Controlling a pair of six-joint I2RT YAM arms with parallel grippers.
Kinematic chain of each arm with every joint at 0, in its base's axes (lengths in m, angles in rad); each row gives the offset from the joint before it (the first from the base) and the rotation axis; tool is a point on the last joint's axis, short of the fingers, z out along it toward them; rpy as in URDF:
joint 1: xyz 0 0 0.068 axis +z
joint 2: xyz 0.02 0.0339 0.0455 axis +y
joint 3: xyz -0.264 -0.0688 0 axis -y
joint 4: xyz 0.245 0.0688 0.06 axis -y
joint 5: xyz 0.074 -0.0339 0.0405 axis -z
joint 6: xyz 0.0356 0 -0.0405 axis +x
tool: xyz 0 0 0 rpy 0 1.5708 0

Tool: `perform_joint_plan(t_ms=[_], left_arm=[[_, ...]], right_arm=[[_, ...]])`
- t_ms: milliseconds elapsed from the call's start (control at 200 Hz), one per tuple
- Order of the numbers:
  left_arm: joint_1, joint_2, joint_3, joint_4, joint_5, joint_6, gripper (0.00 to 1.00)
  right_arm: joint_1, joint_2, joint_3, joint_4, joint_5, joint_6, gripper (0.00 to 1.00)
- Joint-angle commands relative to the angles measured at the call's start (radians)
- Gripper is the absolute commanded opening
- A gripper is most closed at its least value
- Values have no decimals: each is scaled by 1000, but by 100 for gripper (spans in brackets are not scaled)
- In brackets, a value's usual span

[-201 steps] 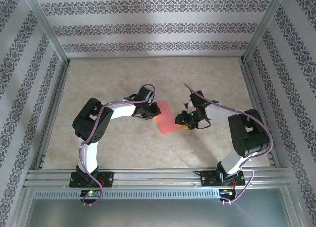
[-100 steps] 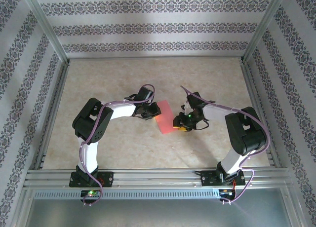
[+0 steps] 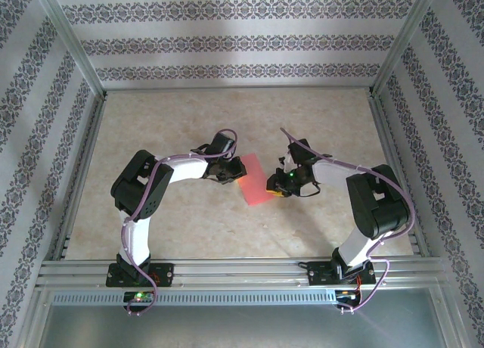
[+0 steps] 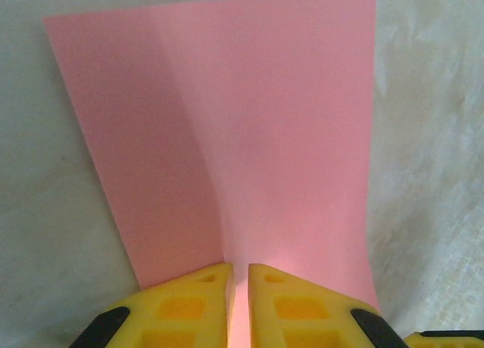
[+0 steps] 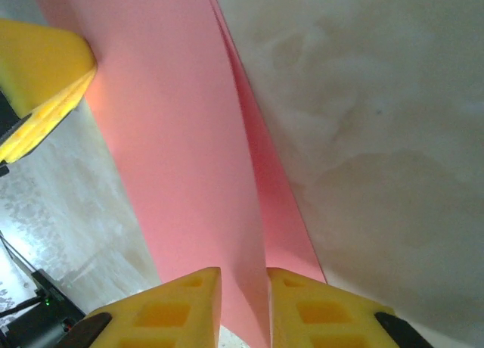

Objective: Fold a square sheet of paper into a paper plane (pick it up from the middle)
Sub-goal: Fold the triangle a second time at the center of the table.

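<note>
- Count, left to right: one left hand [image 3: 227,175], one square sheet of paper [image 3: 255,180], one right hand [image 3: 274,185]. Two hands, one sheet.
- Left hand: pressed almost together, pinching the sheet's edge where a lengthwise crease runs in.
- Sheet: mid-tabletop [image 3: 189,113], between the two hands and met by both. Narrow rectangle from above; two layers parting in the right wrist view.
- Right hand: fingers either side of the opposite edge, gap showing. Pinched or not, cannot tell.
- Progress, as judged: early, first lengthwise fold at most. Outstanding: nose corners, wings, final shape of the paper plane.
</note>
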State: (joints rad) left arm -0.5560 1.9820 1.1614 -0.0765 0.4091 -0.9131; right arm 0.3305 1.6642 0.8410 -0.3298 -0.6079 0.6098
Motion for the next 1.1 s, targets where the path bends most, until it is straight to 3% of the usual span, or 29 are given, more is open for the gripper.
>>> perform_joint_plan(t_ms=[0,345,550,755,954,1094], left_arm=[[2,35,-3,-108,-33,41,14],[4,35,16,-118,-26,71,14],[5,34,23,-117,-22,75,13],[10,2,35,-111,-10,102,14],[10,-56,-1,-4,45,91,17],[10,-40,-24,-31,10,83,16]], right_arm=[[-15,-31,-16,12,9,24,21],[-22,2,-4,15,-47,36,12],[-16,24,3,-13,-55,31,12],[-8,17,8,-26,-37,46,0],[50,-48,-30,-12,30,174,0],[94,-74,-54,38,77,301,0]])
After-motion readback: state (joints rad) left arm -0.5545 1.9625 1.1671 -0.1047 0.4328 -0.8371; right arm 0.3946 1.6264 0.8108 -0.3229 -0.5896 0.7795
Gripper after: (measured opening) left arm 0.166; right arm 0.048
